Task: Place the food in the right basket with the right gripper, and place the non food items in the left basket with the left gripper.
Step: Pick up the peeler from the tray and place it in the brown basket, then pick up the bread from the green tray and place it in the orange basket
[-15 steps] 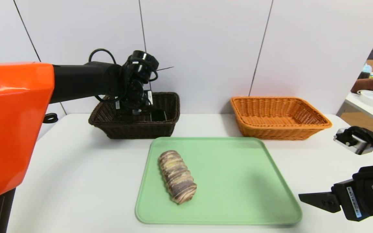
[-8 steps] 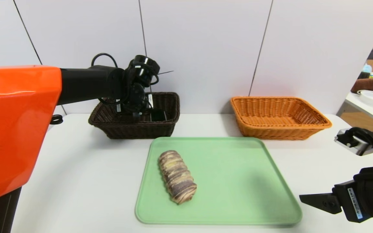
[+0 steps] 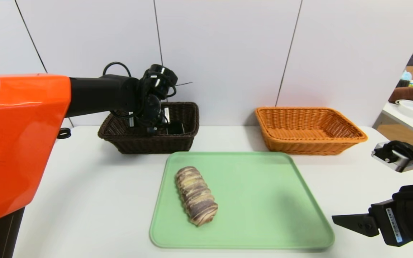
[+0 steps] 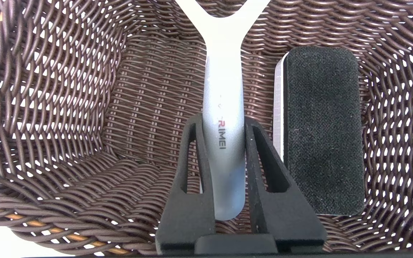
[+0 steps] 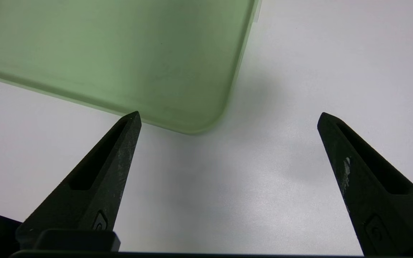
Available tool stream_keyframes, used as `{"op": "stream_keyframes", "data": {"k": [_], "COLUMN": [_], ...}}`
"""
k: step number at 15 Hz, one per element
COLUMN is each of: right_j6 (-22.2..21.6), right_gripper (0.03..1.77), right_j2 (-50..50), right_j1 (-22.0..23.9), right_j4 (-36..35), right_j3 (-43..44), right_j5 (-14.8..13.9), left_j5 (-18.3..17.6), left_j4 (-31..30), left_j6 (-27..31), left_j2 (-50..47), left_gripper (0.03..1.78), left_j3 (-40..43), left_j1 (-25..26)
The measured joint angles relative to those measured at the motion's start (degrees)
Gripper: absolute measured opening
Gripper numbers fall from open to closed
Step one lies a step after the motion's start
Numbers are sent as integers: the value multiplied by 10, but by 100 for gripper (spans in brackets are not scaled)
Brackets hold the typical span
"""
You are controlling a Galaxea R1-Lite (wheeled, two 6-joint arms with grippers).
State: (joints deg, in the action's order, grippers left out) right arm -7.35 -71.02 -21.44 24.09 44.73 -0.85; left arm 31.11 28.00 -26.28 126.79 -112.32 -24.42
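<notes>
If opened high, left gripper [image 4: 223,119]: clamped on white Y-head peeler with grey handle [image 4: 224,75]; could knock black-padded oblong brush [image 4: 324,136].
Right gripper [image 5: 229,114]: spread wide, empty, near green rectangular tray [image 5: 149,68].

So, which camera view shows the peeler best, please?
The left wrist view: it shows the peeler from its white fork to its handle end, between the left gripper's fingers. In the head view, the arm and basket hide it. The right wrist view does not show it.

Glossy silvery peeler handle [image 4: 224,136], brush pad [image 4: 324,132] rough black.
</notes>
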Motion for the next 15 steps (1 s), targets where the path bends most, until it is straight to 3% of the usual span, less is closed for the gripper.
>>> {"op": "stream_keyframes", "data": {"k": [3, 6, 12, 13, 15], "right_j6": [0, 0, 0, 0, 2], "right_gripper": [170, 170, 170, 170, 170], "right_j2": [0, 0, 1, 1, -2], "right_j1": [0, 0, -2, -4, -7], "right_j4": [0, 0, 0, 0, -1], "right_j3": [0, 1, 5, 12, 28], "right_j5": [-1, -1, 0, 1, 2], "left_j5": [0, 1, -3, -14, -68], "left_j4": [0, 0, 35, 56, 108], "left_j6": [-2, -7, -10, -16, -28], "left_j2": [0, -1, -39, -52, -89], "left_gripper": [79, 108, 142, 145, 151], "left_j3": [0, 0, 1, 3, 12], "left_j1": [0, 0, -8, -12, -18]}}
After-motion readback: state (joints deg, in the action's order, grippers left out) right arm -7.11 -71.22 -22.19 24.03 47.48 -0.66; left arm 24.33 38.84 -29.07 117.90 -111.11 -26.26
